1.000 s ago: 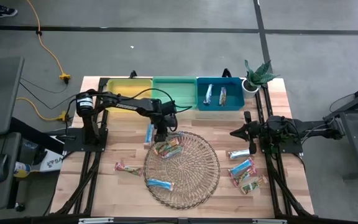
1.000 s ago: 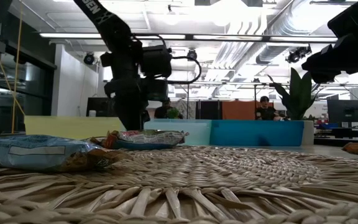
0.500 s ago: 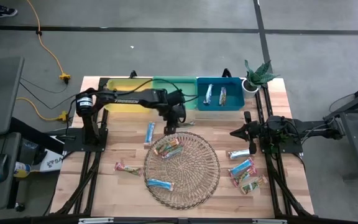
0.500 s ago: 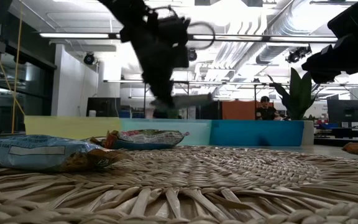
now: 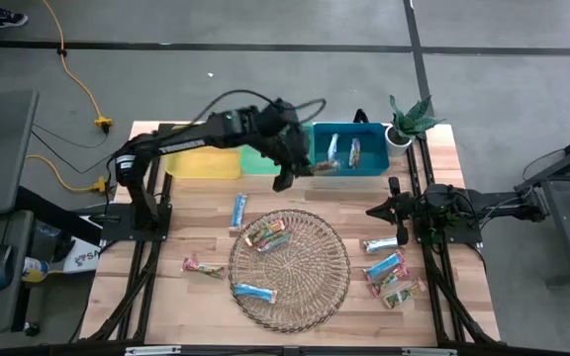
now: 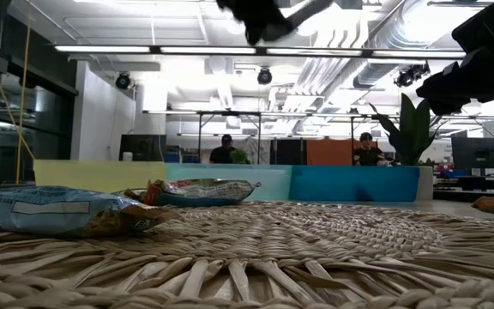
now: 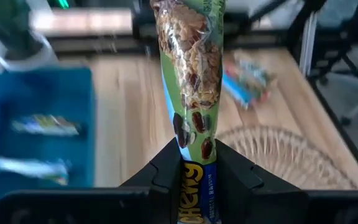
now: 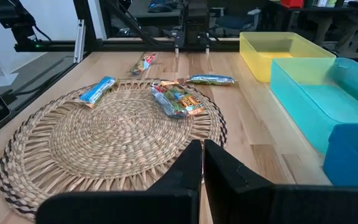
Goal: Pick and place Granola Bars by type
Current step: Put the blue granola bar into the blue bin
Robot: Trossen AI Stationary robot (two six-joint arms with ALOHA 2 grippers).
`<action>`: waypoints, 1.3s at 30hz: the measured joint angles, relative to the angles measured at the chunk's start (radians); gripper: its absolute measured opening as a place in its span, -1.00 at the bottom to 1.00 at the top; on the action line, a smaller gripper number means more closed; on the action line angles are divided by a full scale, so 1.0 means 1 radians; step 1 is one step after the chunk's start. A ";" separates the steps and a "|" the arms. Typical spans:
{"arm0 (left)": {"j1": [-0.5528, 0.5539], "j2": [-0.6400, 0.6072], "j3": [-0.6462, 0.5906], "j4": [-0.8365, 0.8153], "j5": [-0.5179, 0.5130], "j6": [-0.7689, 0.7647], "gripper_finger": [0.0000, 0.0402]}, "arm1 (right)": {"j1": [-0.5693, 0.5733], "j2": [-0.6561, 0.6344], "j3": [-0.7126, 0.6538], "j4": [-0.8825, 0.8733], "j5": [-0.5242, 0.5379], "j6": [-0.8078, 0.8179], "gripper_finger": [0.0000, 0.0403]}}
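1. Left gripper (image 5: pixel 287 178) lifted off the wicker tray (image 5: pixel 315 287) since a second ago; now high over the table at the tray's 12 o'clock, near the seam between green bin (image 5: pixel 265 158) and blue bin (image 5: pixel 369 168).
2. Fingers clamped on one granola bar (image 7: pixel 191 68), green-and-blue wrapper, nuts printed on it; bar sticking straight out past the fingertips in the left wrist view.
3. Blue bin already holding one silvery-blue bar and one multicoloured bar. Yellow bin (image 5: pixel 201 158) appears bare.
4. Still on the tray: a multicoloured bar pair (image 5: pixel 268 235) at 10 o'clock and a blue bar (image 5: pixel 253 292) at 7 o'clock.
5. Off the tray: a blue bar (image 5: pixel 237 210) at 10 o'clock, a pink bar (image 5: pixel 204 267) at 8 o'clock, a cluster of bars (image 5: pixel 389 272) at 3 o'clock.
6. Right gripper (image 5: pixel 374 211) parked at tray's 2 o'clock, fingers together, nothing held.
7. Meaning: pick done, carry under way; drop bin not yet certain, green or blue judged likeliest. Most bars unsorted, task early.
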State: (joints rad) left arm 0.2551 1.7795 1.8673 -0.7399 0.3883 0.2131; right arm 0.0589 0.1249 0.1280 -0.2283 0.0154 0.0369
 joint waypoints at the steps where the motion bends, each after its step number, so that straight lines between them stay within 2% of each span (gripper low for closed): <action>1: 0.000 -0.014 0.014 0.009 -0.010 -0.003 -0.66 | 0.000 0.000 0.000 0.000 0.000 0.000 -1.00; 4: 0.000 -0.061 0.022 0.062 -0.060 -0.023 -0.66 | 0.000 0.000 0.000 0.001 0.000 0.000 -1.00; 11: 0.000 -0.130 0.023 0.176 -0.287 -0.116 -0.66 | 0.000 0.000 0.000 0.000 0.000 0.000 -1.00; 20: 0.000 -0.139 0.022 0.227 -0.373 -0.158 -0.66 | 0.000 0.000 0.000 0.000 0.000 0.000 -1.00; 24: 0.000 -0.139 0.013 0.266 -0.470 -0.179 -0.66 | 0.000 0.000 0.000 0.000 0.000 0.000 -1.00; 31: 0.001 -0.046 -0.002 0.426 -0.664 -0.285 -0.66 | 0.000 0.000 0.000 0.001 0.000 0.000 -1.00; 39: 0.009 0.131 -0.004 0.555 -0.749 -0.506 -0.66 | 0.000 0.000 0.002 0.000 -0.001 0.000 -1.00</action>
State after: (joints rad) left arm 0.2642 1.9106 1.8633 -0.1852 -0.3606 -0.2929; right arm 0.0587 0.1246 0.1299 -0.2281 0.0141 0.0370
